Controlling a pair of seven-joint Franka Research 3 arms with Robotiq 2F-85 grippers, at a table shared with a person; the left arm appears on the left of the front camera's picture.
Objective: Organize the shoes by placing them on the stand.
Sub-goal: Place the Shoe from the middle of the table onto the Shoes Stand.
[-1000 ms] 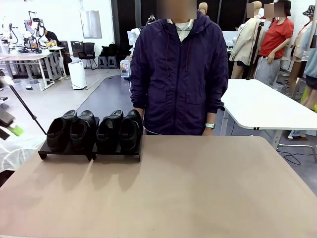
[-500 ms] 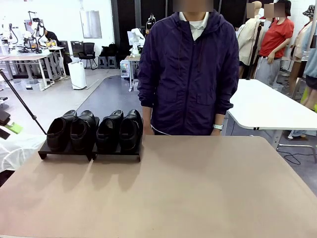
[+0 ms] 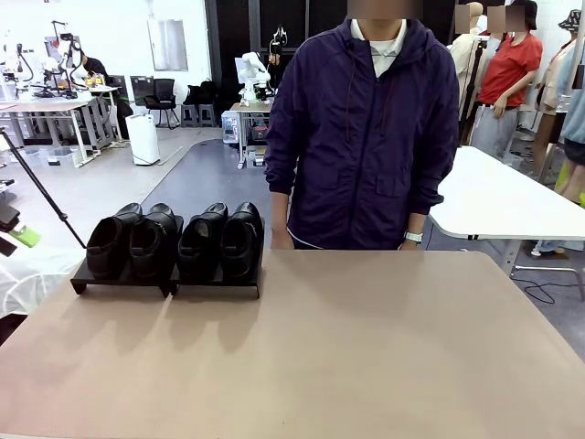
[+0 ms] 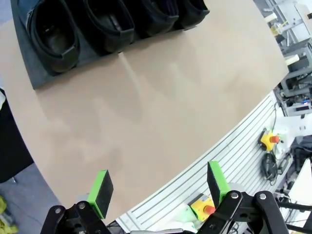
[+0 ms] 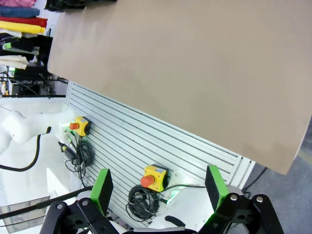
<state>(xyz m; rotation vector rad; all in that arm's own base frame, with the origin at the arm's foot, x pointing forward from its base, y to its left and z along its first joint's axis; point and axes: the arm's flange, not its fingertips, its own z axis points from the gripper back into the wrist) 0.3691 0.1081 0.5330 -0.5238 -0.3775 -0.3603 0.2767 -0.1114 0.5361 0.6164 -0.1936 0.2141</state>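
**Front view: four shoes racked at the table's far left corner**

Largest, the table (image 3: 366, 347); a person (image 3: 370, 137) stands at its far edge. On the stand (image 3: 164, 279), four shoes (image 3: 178, 242) sit side by side. Left gripper (image 4: 158, 192) and right gripper (image 5: 158, 190) gape wide, holding nothing.

Left wrist view: shoes (image 4: 97, 27) cut by the top edge, toes out of frame; only heels and openings show. Stand (image 4: 36, 73) also cut at top, its feet not visible.

Right wrist view: a dark sliver of stand and shoes at the top edge, too little to tell apart.

Front view: shoes (image 3: 174, 242) cover most of the stand (image 3: 164, 283) panels; toes face away. Person (image 3: 366, 137) cut off below the waist by the surface (image 3: 366, 347). Person's hand (image 3: 281, 240) partly behind the surface edge; the other hand too. Near surface corners run past the frame edges.
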